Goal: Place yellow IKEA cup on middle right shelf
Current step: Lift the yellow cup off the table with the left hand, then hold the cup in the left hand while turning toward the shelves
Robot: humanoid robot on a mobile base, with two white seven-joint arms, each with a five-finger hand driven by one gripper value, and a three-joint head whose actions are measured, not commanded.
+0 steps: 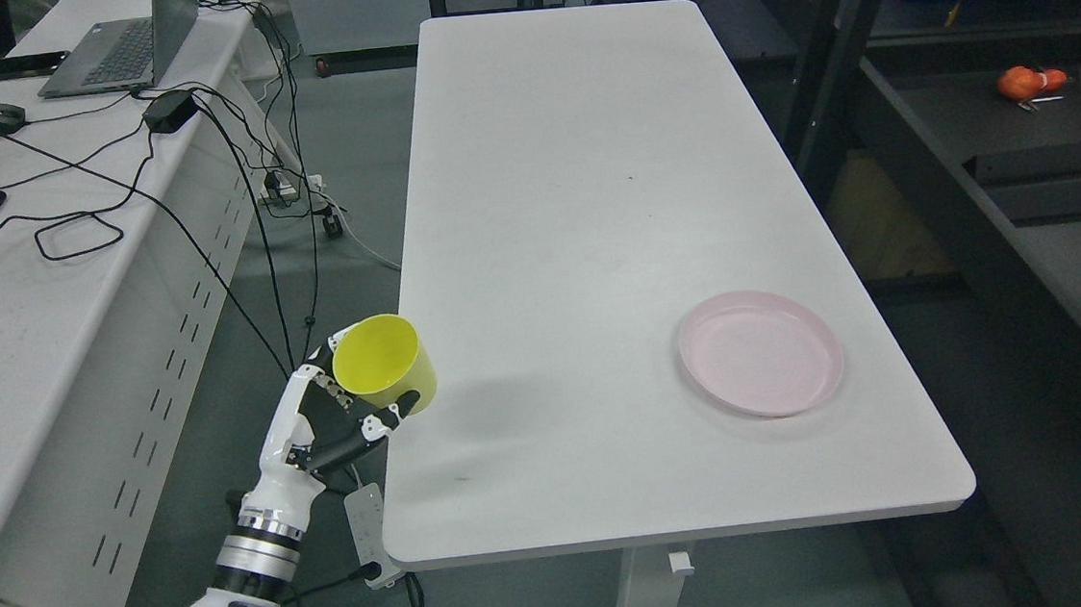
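Looking through the head view, I see my left hand (337, 416) at the lower left of the frame, fingers (386, 420) wrapped around the yellow cup (386, 364), holding it tilted over the left edge of the white desk (590, 193). A pink plate (761, 352) sits on the desk at right of centre, well apart. Dark shelving (1021, 159) runs along the right edge of the frame.

A plate (760, 352) lies on the table (571, 195), right of the held cup (385, 365).
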